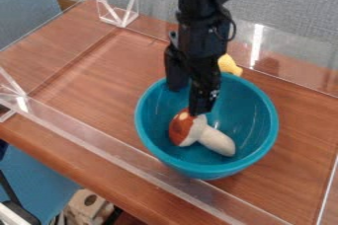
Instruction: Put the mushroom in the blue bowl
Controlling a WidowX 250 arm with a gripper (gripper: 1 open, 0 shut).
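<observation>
Now: rounded mushroom point(201, 135) inside glossy plastic bowl point(156, 142); end effector's point(189, 99) black fingers apart.

We look down from above at an angle, in a single camera view, across the wooden tabletop point(82, 71) toward the gray wall point(284, 17) at its far edge, near enough that the blue bowl point(158, 148) fills much of the lower middle.
</observation>
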